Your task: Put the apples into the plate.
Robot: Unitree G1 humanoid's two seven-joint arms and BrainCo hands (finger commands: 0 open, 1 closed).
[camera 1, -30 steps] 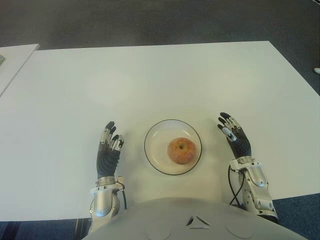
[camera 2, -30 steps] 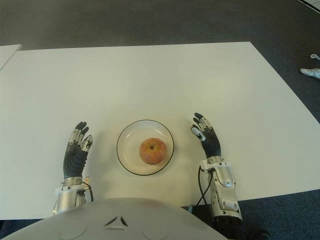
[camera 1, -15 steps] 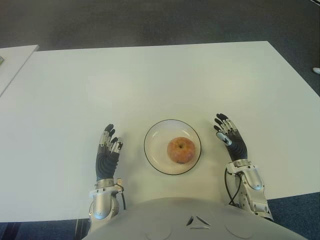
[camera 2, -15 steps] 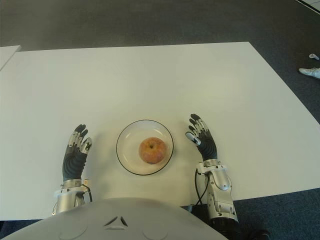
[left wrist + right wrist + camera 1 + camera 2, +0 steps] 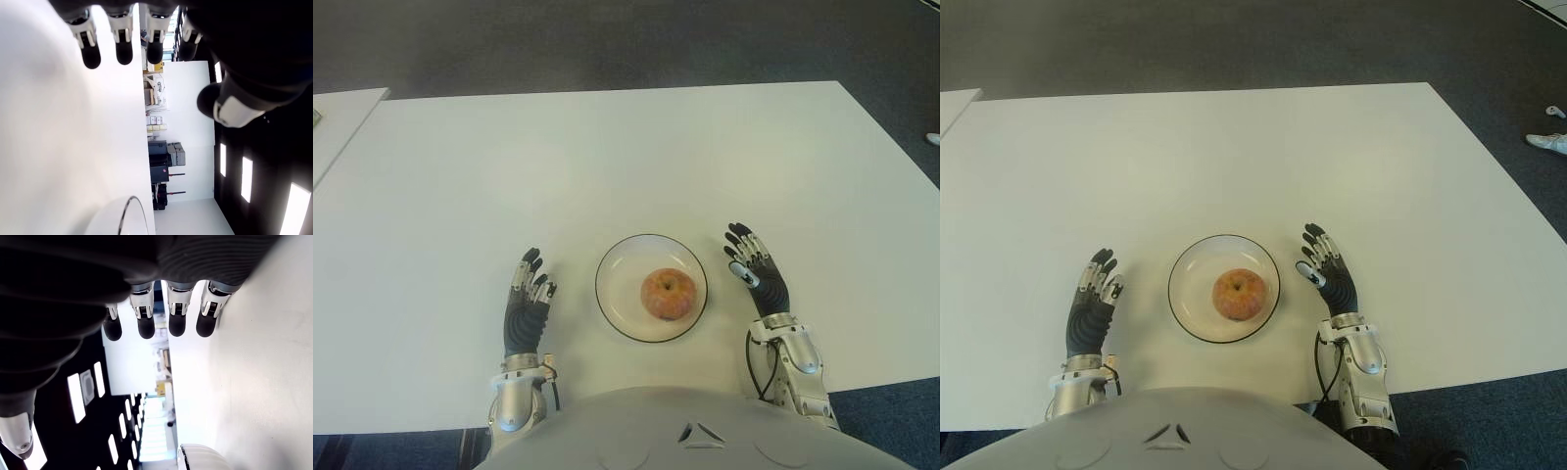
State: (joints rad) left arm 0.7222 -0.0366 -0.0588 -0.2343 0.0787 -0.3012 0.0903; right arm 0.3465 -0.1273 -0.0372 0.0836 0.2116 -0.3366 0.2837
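From the head camera's left eye, a single reddish-yellow apple (image 5: 668, 295) sits inside a clear round plate (image 5: 619, 311) with a dark rim, a little toward the plate's right half, on a broad white table (image 5: 607, 157). The left hand (image 5: 528, 304) shows just to the left of the plate, fingers stretched forward and slightly fanned, holding nothing. The right hand (image 5: 756, 276) shows just to the right of the plate, close to its rim but apart from it, fingers likewise extended and empty. A second white table (image 5: 337, 122) edges in at the far left, and dark carpet (image 5: 607, 44) lies beyond the main table. The right eye gives the same layout: apple in the plate, one hand on either side, and at the right border a white shoe (image 5: 1547, 143) on the carpet. In the left wrist view, four dark fingertips (image 5: 91, 56) hang straight and spaced apart with the thumb (image 5: 230, 100) held away from them, nothing between them; the plate's rim (image 5: 134, 210) curves in at one edge over the white tabletop. In the right wrist view, the four fingers (image 5: 146, 327) are also straight and separate, the thumb tip (image 5: 17, 438) set well off, the hand empty, with a piece of the plate's rim (image 5: 195, 453) visible beyond
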